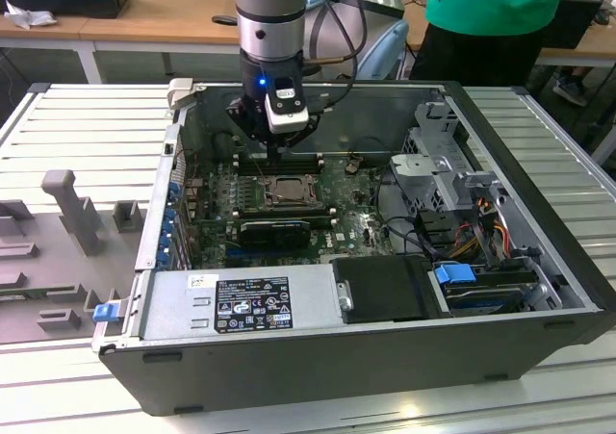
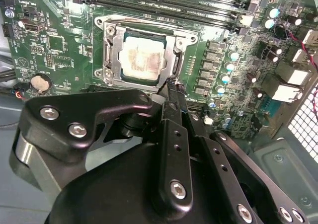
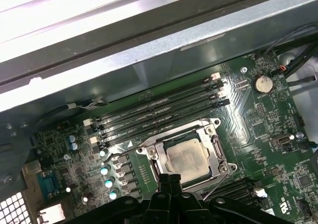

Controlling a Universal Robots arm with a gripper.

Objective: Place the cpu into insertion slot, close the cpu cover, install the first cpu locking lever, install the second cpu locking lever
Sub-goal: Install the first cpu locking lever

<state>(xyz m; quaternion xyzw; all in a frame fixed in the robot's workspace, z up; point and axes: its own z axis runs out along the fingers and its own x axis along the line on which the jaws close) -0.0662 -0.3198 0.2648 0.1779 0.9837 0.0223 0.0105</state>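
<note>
- The gripper (image 1: 277,150) hangs on the arm inside the open computer case (image 1: 539,338), low over the green motherboard (image 1: 361,227).
- In both wrist views its two black fingers (image 3: 164,186) lie pressed together with only a thin seam between them, so it is clenched.
- The fingertips sit at the edge of the socket, just beside the silver frame, as the second wrist view shows (image 2: 171,87).
- The tips pinch nothing there; no chip or other part shows between them.
- The cpu (image 2: 143,57) lies flat in the insertion slot (image 1: 274,203), its dull metal top facing up and smeared pale.
- The cpu cover (image 3: 217,147) is down over the chip, and its cut-out centre frames the metal top.
- A thin wire locking lever (image 3: 218,183) slants away from one corner of the socket, close to the fingers.
- Long black memory slots (image 3: 159,112) run beside the socket on the side away from the gripper.
- A person in a green top (image 1: 491,11) stands behind the case.
</note>
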